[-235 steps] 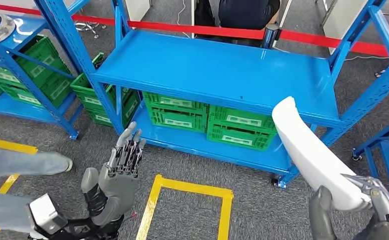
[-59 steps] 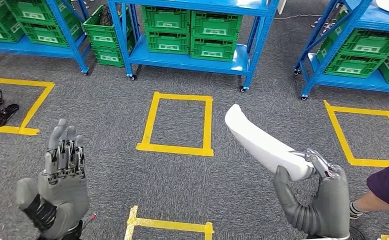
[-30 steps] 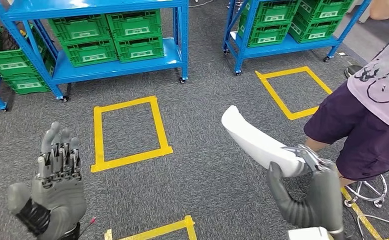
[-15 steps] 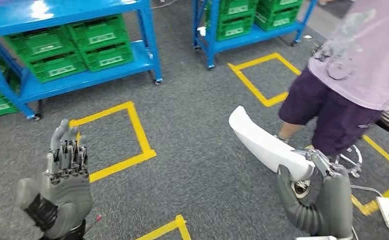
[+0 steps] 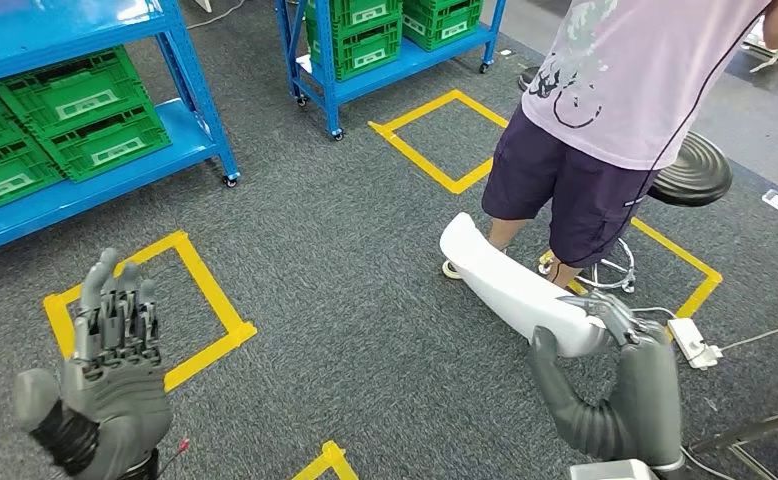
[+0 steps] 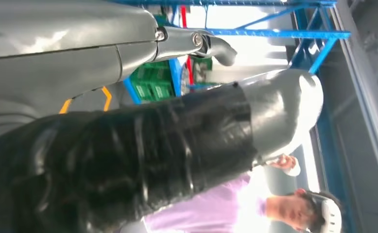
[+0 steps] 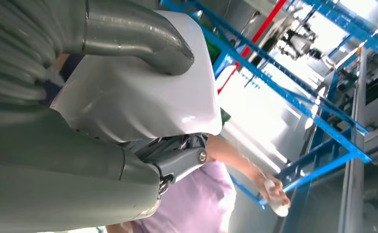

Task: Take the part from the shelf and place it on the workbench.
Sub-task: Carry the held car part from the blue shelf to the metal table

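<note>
i'm seeing my right hand gripping the near end of the white part, thumb under it and fingers curling over the top, so the long curved piece is sticking up and forward away from me, tilted, above the grey carpet. in the right wrist view the same part is sitting clamped between the thick thumb and the darker fingers. my left hand is hanging empty with its fingers straight and apart, palm facing up toward me. a person in a pale purple shirt and dark shorts is standing just beyond the part's far tip, beside a black stool. blue shelves with green crates are standing off to the left, and yellow tape squares are marking the floor.
</note>
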You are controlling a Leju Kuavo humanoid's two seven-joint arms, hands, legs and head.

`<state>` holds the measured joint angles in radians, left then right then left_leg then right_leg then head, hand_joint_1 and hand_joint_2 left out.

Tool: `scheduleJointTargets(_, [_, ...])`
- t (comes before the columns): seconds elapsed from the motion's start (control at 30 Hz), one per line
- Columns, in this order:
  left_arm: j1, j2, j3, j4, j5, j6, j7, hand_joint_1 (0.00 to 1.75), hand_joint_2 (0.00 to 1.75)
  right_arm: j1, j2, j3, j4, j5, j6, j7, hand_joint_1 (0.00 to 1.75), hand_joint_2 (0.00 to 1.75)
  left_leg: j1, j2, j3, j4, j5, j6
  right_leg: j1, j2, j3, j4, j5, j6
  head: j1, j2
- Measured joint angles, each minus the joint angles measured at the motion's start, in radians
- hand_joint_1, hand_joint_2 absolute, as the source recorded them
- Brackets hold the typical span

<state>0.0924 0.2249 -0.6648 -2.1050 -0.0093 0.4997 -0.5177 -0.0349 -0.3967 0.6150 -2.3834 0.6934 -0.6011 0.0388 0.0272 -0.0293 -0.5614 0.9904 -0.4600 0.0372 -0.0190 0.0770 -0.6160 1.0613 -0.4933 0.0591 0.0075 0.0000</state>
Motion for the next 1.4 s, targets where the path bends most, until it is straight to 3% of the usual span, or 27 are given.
scheduleJointTargets(0.03, [0.001, 0.000, 0.000, 0.000, 0.000, 0.000, 0.000, 0.00, 0.00, 0.000, 0.000, 0.000, 0.000, 0.000, 0.000, 0.000, 1.75, 1.75, -0.003, 0.015, 0.002, -0.001, -0.002, 0.005, 0.002, -0.036, -0.030, 0.061, -0.030, 0.003, 0.008, 0.000])
scheduleJointTargets(0.07, [0.001, 0.000, 0.000, 0.001, 0.000, 0.000, 0.000, 0.00, 0.00, 0.000, 0.000, 0.001, 0.000, 0.000, 0.000, 0.000, 1.75, 1.75, -0.006, 0.031, 0.001, -0.001, -0.003, 0.008, 0.001, -0.055, -0.063, 0.127, -0.059, 0.005, 0.015, 0.000])
scheduleJointTargets(0.13, [0.002, 0.000, 0.000, 0.002, 0.000, 0.000, 0.000, 0.00, 0.00, 0.002, 0.000, 0.002, 0.001, 0.000, 0.000, 0.000, 1.75, 1.75, -0.011, 0.061, 0.000, 0.000, -0.006, 0.010, -0.001, -0.067, -0.098, 0.201, -0.080, 0.007, 0.021, 0.000])
scheduleJointTargets(0.17, [0.002, 0.000, 0.000, 0.003, 0.000, 0.000, 0.000, 0.00, 0.00, 0.003, 0.000, 0.003, 0.001, 0.000, 0.000, 0.000, 1.75, 1.75, -0.013, 0.076, -0.001, 0.001, -0.007, 0.010, -0.001, -0.070, -0.088, 0.185, -0.066, 0.005, 0.024, 0.000])
scheduleJointTargets(0.23, [0.002, 0.000, 0.000, 0.003, 0.000, 0.000, 0.000, 0.00, 0.00, 0.002, 0.000, 0.004, 0.001, 0.000, 0.000, 0.000, 1.75, 1.75, -0.016, 0.101, 0.001, 0.003, -0.009, 0.007, 0.003, -0.093, -0.017, 0.063, -0.010, -0.003, 0.029, 0.000])
scheduleJointTargets(0.3, [0.001, 0.000, 0.000, 0.003, 0.000, 0.000, 0.000, 0.00, 0.00, 0.002, 0.000, 0.005, 0.001, 0.000, 0.000, 0.000, 1.75, 1.75, -0.020, 0.122, 0.002, 0.005, -0.013, 0.001, 0.013, -0.125, 0.047, -0.049, 0.021, -0.016, 0.031, 0.000])
scheduleJointTargets(0.33, [0.001, 0.000, 0.000, 0.003, 0.000, 0.000, 0.000, 0.00, 0.00, 0.002, 0.000, 0.005, 0.000, 0.001, 0.000, 0.000, 1.75, 1.75, -0.021, 0.132, 0.004, 0.006, -0.014, -0.004, 0.017, -0.132, 0.057, -0.072, 0.023, -0.022, 0.030, 0.000])
scheduleJointTargets(0.4, [0.001, 0.000, 0.000, 0.003, -0.001, 0.000, -0.001, 0.00, 0.00, 0.003, 0.000, 0.006, 0.000, 0.003, 0.000, -0.001, 1.75, 1.75, -0.021, 0.150, 0.009, 0.004, -0.017, -0.016, 0.021, -0.114, 0.054, -0.079, 0.024, -0.033, 0.028, 0.000])
scheduleJointTargets(0.43, [0.001, 0.000, 0.000, 0.003, -0.001, 0.001, -0.002, 0.00, 0.00, 0.004, 0.000, 0.007, 0.000, 0.004, 0.001, -0.001, 1.75, 1.75, -0.019, 0.148, 0.009, 0.006, -0.021, -0.022, 0.019, -0.103, 0.059, -0.083, 0.027, -0.038, 0.028, 0.000])
scheduleJointTargets(0.5, [0.002, 0.001, 0.000, 0.003, -0.001, 0.001, -0.005, 0.00, 0.00, 0.005, 0.001, 0.008, 0.000, 0.006, 0.001, -0.003, 1.75, 1.75, -0.016, 0.107, -0.010, 0.051, -0.052, -0.033, 0.012, -0.084, 0.074, -0.093, 0.035, -0.048, 0.021, 0.000])
scheduleJointTargets(0.57, [0.006, 0.002, 0.001, 0.004, -0.001, 0.002, -0.007, 0.00, 0.00, 0.006, 0.002, 0.010, 0.001, 0.008, 0.002, -0.004, 1.75, 1.75, -0.013, 0.052, -0.069, 0.175, -0.111, -0.038, 0.010, -0.064, 0.078, -0.094, 0.040, -0.053, 0.007, 0.000])
scheduleJointTargets(0.6, [0.010, 0.002, 0.001, 0.004, -0.001, 0.003, -0.008, 0.00, 0.00, 0.006, 0.003, 0.012, 0.001, 0.009, 0.003, -0.004, 1.75, 1.75, -0.013, 0.039, -0.103, 0.241, -0.133, -0.039, 0.010, -0.052, 0.077, -0.093, 0.040, -0.054, 0.001, 0.000])
scheduleJointTargets(0.63, [0.013, 0.002, 0.001, 0.004, 0.000, 0.004, -0.009, 0.00, 0.00, 0.007, 0.003, 0.014, 0.001, 0.010, 0.003, -0.005, 1.75, 1.75, -0.013, 0.033, -0.128, 0.284, -0.139, -0.039, 0.011, -0.038, 0.076, -0.091, 0.040, -0.055, -0.003, 0.000])
scheduleJointTargets(0.67, [0.016, 0.003, 0.001, 0.004, 0.000, 0.005, -0.011, 0.00, 0.00, 0.007, 0.004, 0.015, 0.002, 0.010, 0.003, -0.005, 1.75, 1.75, -0.013, 0.030, -0.136, 0.289, -0.125, -0.037, 0.011, -0.023, 0.076, -0.088, 0.038, -0.054, -0.006, 0.000])
scheduleJointTargets(0.73, [0.017, 0.003, 0.001, 0.004, 0.001, 0.006, -0.014, 0.00, 0.00, 0.007, 0.005, 0.017, 0.003, 0.011, 0.004, -0.006, 1.75, 1.75, -0.011, 0.012, -0.097, 0.184, -0.052, -0.032, 0.010, 0.008, 0.076, -0.081, 0.032, -0.051, -0.012, 0.000])
scheduleJointTargets(0.8, [0.017, 0.003, 0.001, 0.004, 0.001, 0.006, -0.016, 0.00, 0.00, 0.007, 0.005, 0.017, 0.003, 0.013, 0.004, -0.006, 1.75, 1.75, -0.006, -0.038, -0.041, 0.063, -0.009, -0.028, 0.010, 0.035, 0.071, -0.070, 0.026, -0.042, -0.015, 0.000])
scheduleJointTargets(0.87, [0.018, 0.003, 0.001, 0.004, 0.001, 0.006, -0.018, 0.00, 0.00, 0.005, 0.006, 0.019, 0.003, 0.013, 0.006, -0.007, 1.75, 1.75, -0.006, -0.063, -0.019, 0.026, -0.012, -0.023, 0.004, 0.059, 0.059, -0.066, 0.026, -0.029, -0.016, 0.000])
scheduleJointTargets(0.93, [0.018, 0.003, 0.001, 0.004, 0.001, 0.007, -0.021, 0.00, 0.00, 0.004, 0.006, 0.020, 0.003, 0.013, 0.010, -0.007, 1.75, 1.75, -0.008, -0.040, -0.011, 0.019, -0.008, -0.013, -0.002, 0.069, 0.045, -0.064, 0.029, -0.015, -0.016, 0.000])
scheduleJointTargets(1.0, [0.018, 0.003, 0.001, 0.004, 0.001, 0.007, -0.024, 0.00, 0.00, -0.001, 0.006, 0.022, 0.003, 0.013, 0.014, -0.007, 1.75, 1.75, -0.006, -0.012, -0.002, 0.008, -0.006, -0.001, 0.002, 0.015, 0.019, -0.023, 0.009, -0.006, -0.007, 0.000])
scheduleJointTargets(1.07, [0.018, 0.003, 0.000, 0.004, 0.002, 0.007, -0.026, 0.00, 0.00, -0.008, 0.007, 0.024, 0.004, 0.013, 0.017, -0.007, 1.75, 1.75, -0.010, 0.017, 0.003, 0.004, -0.009, 0.008, 0.004, -0.050, -0.040, 0.093, -0.042, 0.000, 0.006, 0.000])
scheduleJointTargets(1.13, [0.019, 0.003, 0.000, 0.004, 0.002, 0.007, -0.027, 0.00, 0.00, -0.009, 0.007, 0.027, 0.006, 0.011, 0.020, -0.006, 1.75, 1.75, -0.014, 0.048, 0.003, 0.004, -0.012, 0.011, 0.002, -0.066, -0.102, 0.210, -0.080, 0.004, 0.013, 0.000])
scheduleJointTargets(1.17, [0.019, 0.003, 0.000, 0.004, 0.003, 0.007, -0.027, 0.00, 0.00, -0.009, 0.007, 0.028, 0.007, 0.010, 0.021, -0.006, 1.75, 1.75, -0.015, 0.064, 0.004, 0.005, -0.014, 0.012, 0.002, -0.068, -0.111, 0.223, -0.075, 0.004, 0.015, 0.000])
scheduleJointTargets(1.2, [0.019, 0.003, 0.000, 0.004, 0.003, 0.008, -0.027, 0.00, 0.00, -0.010, 0.007, 0.029, 0.008, 0.009, 0.022, -0.005, 1.75, 1.75, -0.015, 0.078, 0.005, 0.005, -0.016, 0.011, 0.002, -0.071, -0.098, 0.197, -0.053, 0.003, 0.019, 0.000])
scheduleJointTargets(1.23, [0.019, 0.003, 0.000, 0.005, 0.003, 0.008, -0.028, 0.00, 0.00, -0.010, 0.007, 0.030, 0.009, 0.009, 0.022, -0.005, 1.75, 1.75, -0.016, 0.092, 0.008, 0.005, -0.019, 0.009, 0.003, -0.081, -0.065, 0.134, -0.019, -0.001, 0.022, 0.000])
scheduleJointTargets(1.3, [0.019, 0.003, 0.000, 0.005, 0.004, 0.009, -0.031, 0.00, 0.00, -0.011, 0.007, 0.031, 0.010, 0.007, 0.023, -0.004, 1.75, 1.75, -0.019, 0.114, 0.014, 0.006, -0.025, 0.002, 0.013, -0.132, 0.011, -0.008, 0.027, -0.013, 0.027, 0.000])
scheduleJointTargets(1.37, [0.019, 0.003, 0.000, 0.005, 0.004, 0.010, -0.033, 0.00, 0.00, -0.014, 0.008, 0.032, 0.010, 0.005, 0.024, -0.003, 1.75, 1.75, -0.023, 0.134, 0.018, 0.006, -0.029, -0.008, 0.024, -0.157, 0.043, -0.069, 0.036, -0.026, 0.027, 0.000])
scheduleJointTargets(1.4, [0.019, 0.003, 0.000, 0.005, 0.004, 0.010, -0.034, 0.00, 0.00, -0.014, 0.008, 0.032, 0.011, 0.004, 0.024, -0.002, 1.75, 1.75, -0.023, 0.144, 0.020, 0.005, -0.030, -0.013, 0.026, -0.144, 0.041, -0.070, 0.037, -0.031, 0.026, 0.000])
